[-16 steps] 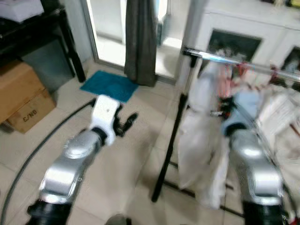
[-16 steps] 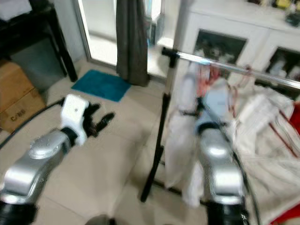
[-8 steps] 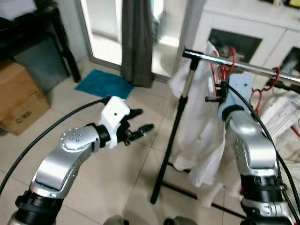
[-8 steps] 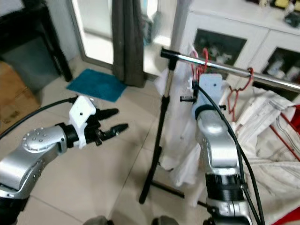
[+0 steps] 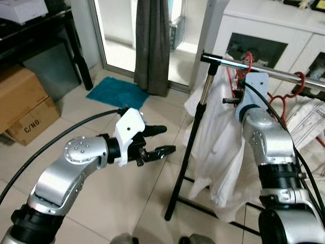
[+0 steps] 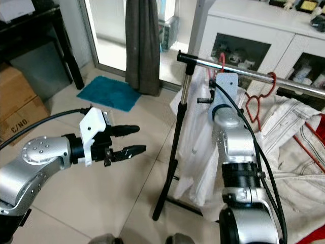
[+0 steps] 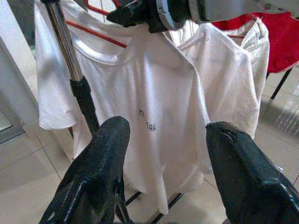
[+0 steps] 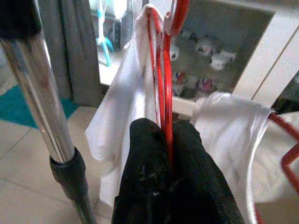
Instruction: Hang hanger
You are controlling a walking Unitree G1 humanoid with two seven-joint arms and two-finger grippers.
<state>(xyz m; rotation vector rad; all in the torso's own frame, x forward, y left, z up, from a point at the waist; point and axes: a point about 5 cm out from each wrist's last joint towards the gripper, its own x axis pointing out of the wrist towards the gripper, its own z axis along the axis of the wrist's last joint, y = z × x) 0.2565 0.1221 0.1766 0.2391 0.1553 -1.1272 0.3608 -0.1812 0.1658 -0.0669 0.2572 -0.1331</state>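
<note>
Right gripper raised at rail, jaws pinched on red hanger carrying white shirt; hook close by rail, ready to seat. Left gripper idle beside stand pole, jaws wide, empty, clear of shirt.

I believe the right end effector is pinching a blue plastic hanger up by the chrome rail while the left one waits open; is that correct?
Nearly: the hanger is red, not blue. The right wrist view shows the right end effector shut on the thin red hanger beside the chrome rail. The left end effector does wait open.
</note>
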